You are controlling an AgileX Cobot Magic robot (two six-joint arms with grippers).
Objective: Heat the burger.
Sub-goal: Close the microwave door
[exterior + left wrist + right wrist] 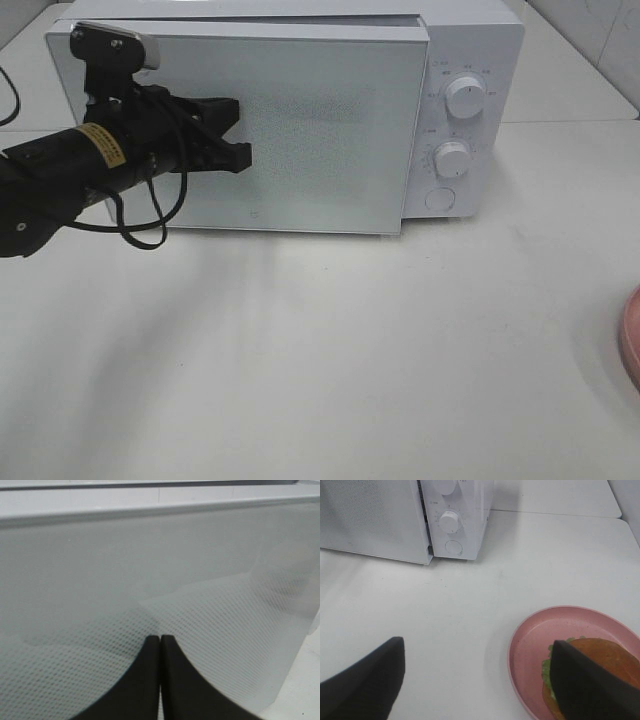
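The burger (600,667) sits on its pink plate (530,645) on the white bench (330,360), well apart from the microwave (300,110). Its door (300,140) is ajar; the closed left tool (235,135) should push it shut, the right tool (480,680) gaping empty beside the plate

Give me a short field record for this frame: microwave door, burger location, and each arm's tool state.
microwave door: the door looks slightly ajar, its right edge standing off the body beside the control panel
controls: two white knobs and a round button on the right of the microwave
burger: the burger sits on the pink plate, outside the microwave, partly hidden by a right tool finger
left tool: left tool shut, empty, tips at the door glass
right tool: right tool open, above the table beside the plate, holding nothing
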